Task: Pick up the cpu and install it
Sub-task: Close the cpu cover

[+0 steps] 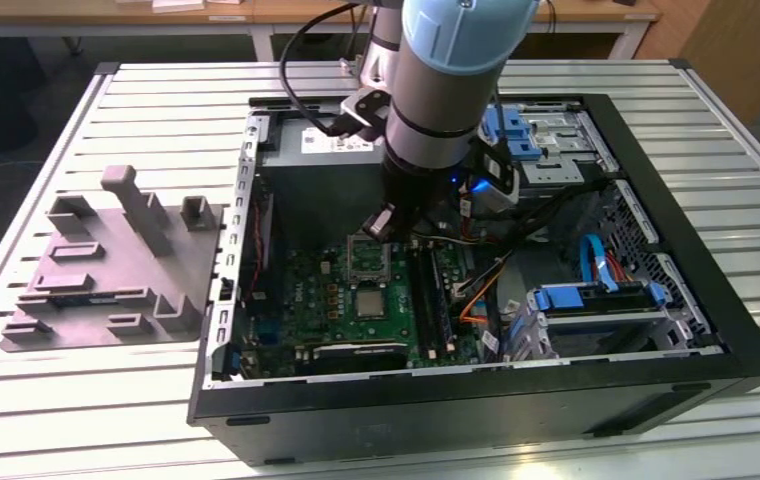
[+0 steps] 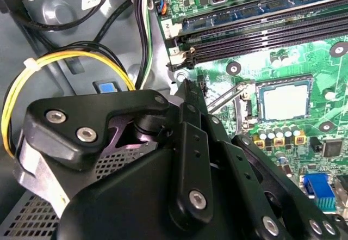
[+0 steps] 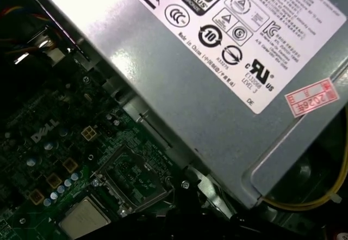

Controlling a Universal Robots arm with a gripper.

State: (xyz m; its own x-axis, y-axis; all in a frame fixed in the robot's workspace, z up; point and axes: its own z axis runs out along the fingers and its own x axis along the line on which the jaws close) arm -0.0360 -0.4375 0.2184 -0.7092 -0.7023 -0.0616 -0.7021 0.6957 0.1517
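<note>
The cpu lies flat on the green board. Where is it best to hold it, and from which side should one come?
Probably by two opposite side edges, coming straight down from above. The cpu lies flat on the motherboard, metal top up, beside the socket. Its top is broad and smooth, with nothing to pinch, and small parts stand close around it, so a sideways approach looks blocked.

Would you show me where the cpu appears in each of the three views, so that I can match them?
Exterior view: the cpu lies on the green motherboard, just in front of the black socket.
Second wrist view: the cpu sits between the memory slots and a row of capacitors.
First wrist view: the cpu lies beside the socket.
Shared landmark: the green motherboard.
</note>
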